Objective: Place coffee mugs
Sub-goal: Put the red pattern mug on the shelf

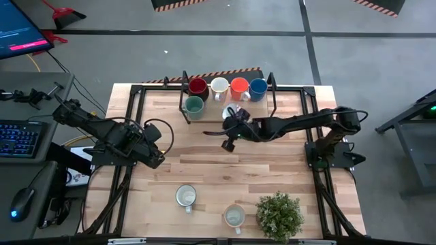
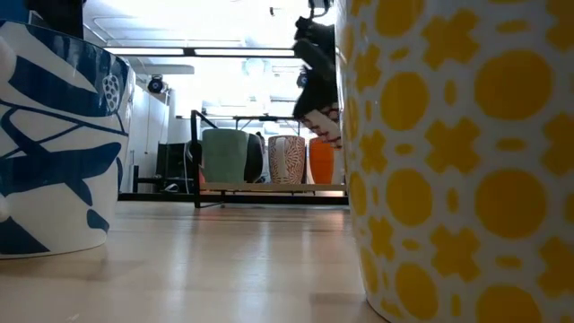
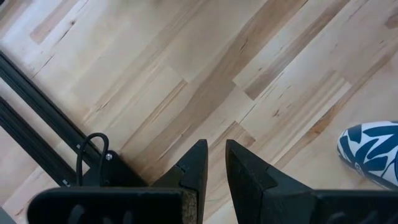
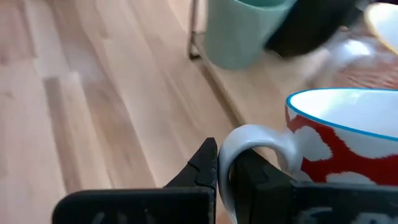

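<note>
A yellow-patterned mug [image 2: 457, 161], cut off at frame right, loomed nearest on the pale wood bench [image 1: 204, 170].
Right gripper [image 4: 224, 171] fingers clamped a red-and-white mug's [image 4: 348, 143] handle mid-frame by the rack [image 1: 272, 92]; left gripper [image 3: 211, 165] fingers nearly together, empty, at left.

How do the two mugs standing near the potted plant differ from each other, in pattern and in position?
In the low view, one mug is white with dark blue brush-like shapes, while the other mug is white with yellow dots and crosses. From above, the blue-patterned mug stands farther from the potted plant; the yellow-patterned mug stands right beside it. Both stand upright on the wooden table, apart from the rack, with neither tool holding them.
</note>
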Robot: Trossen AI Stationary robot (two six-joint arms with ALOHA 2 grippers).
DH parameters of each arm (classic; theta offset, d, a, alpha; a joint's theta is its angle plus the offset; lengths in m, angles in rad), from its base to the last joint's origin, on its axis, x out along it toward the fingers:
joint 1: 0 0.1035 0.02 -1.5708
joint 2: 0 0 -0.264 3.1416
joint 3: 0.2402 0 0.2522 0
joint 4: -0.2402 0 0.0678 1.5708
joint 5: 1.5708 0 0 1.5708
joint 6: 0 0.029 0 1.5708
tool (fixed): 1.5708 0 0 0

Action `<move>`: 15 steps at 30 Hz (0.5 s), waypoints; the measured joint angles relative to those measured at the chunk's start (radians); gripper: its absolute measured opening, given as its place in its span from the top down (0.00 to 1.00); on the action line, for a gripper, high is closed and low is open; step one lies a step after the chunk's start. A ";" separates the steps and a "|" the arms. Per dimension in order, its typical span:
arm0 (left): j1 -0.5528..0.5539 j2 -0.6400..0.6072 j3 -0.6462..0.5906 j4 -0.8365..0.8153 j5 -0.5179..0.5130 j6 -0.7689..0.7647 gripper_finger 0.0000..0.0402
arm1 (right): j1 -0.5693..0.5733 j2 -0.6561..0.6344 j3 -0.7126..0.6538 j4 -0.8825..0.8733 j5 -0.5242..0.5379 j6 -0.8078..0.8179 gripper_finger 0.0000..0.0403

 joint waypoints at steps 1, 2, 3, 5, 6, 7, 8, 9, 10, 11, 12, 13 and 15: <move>0.000 0.000 0.000 0.000 0.000 0.001 0.88 | 0.000 -0.013 0.000 -0.032 0.009 0.000 1.00; 0.000 0.000 0.000 -0.001 0.000 0.001 0.88 | -0.001 -0.025 0.000 -0.062 0.016 0.000 1.00; 0.000 0.000 0.000 -0.001 0.000 0.001 0.88 | -0.001 -0.038 0.000 -0.088 0.023 0.002 1.00; 0.001 0.000 0.000 0.000 -0.010 0.000 0.88 | 0.000 -0.058 0.000 -0.120 0.040 0.006 1.00; 0.001 0.000 0.000 0.001 -0.014 -0.002 0.88 | 0.000 -0.067 0.000 -0.131 0.047 0.011 1.00; 0.001 0.000 0.000 0.002 -0.015 -0.002 0.88 | 0.000 -0.073 -0.008 -0.128 0.046 0.021 1.00; 0.001 0.001 0.000 0.003 -0.016 -0.002 0.88 | 0.000 -0.085 -0.027 -0.114 0.044 0.023 1.00; 0.001 0.001 0.000 0.006 -0.016 -0.002 0.88 | 0.000 -0.099 -0.055 -0.106 0.040 0.035 1.00; 0.001 0.001 0.000 0.006 -0.016 -0.008 0.88 | 0.000 -0.113 -0.087 -0.092 0.026 0.056 1.00; 0.001 0.001 0.000 0.006 -0.016 -0.013 0.88 | 0.000 -0.135 -0.127 -0.069 0.008 0.070 1.00; 0.001 0.001 0.000 0.006 -0.016 -0.016 0.88 | 0.001 -0.157 -0.169 -0.036 0.006 0.091 1.00; 0.001 0.001 0.000 0.007 -0.016 -0.017 0.88 | 0.003 -0.184 -0.210 0.013 0.006 0.110 1.00; 0.001 0.001 0.000 0.008 -0.016 -0.017 0.88 | 0.005 -0.244 -0.296 0.148 0.014 0.132 1.00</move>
